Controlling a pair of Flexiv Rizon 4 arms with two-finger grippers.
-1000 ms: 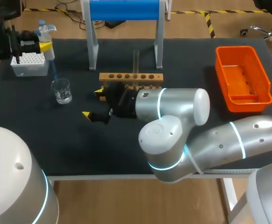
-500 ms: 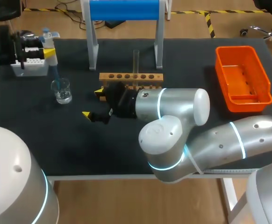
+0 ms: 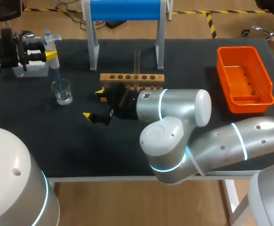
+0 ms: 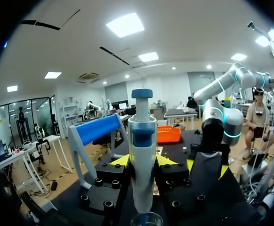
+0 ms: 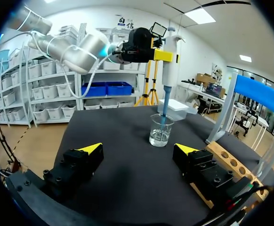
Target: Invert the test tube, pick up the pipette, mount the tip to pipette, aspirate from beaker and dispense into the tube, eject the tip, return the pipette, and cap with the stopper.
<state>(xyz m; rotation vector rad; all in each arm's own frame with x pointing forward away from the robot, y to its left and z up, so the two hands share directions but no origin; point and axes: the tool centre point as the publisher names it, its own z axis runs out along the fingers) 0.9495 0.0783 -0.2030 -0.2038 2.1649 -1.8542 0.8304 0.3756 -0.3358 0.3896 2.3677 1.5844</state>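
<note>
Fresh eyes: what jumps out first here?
The left gripper holding a white pipette with a blue tip down into the clear glass beaker at the table's left. Next, the right gripper, open beside the wooden test-tube rack, and the bright orange tray far right.

- Beaker sits at the left of the table; the pipette stands over it, its tip inside.
- Tip box lies behind the beaker, further left.
- Rack sits mid-table, with a tube upright in it.
- Bin lies far right.
</note>
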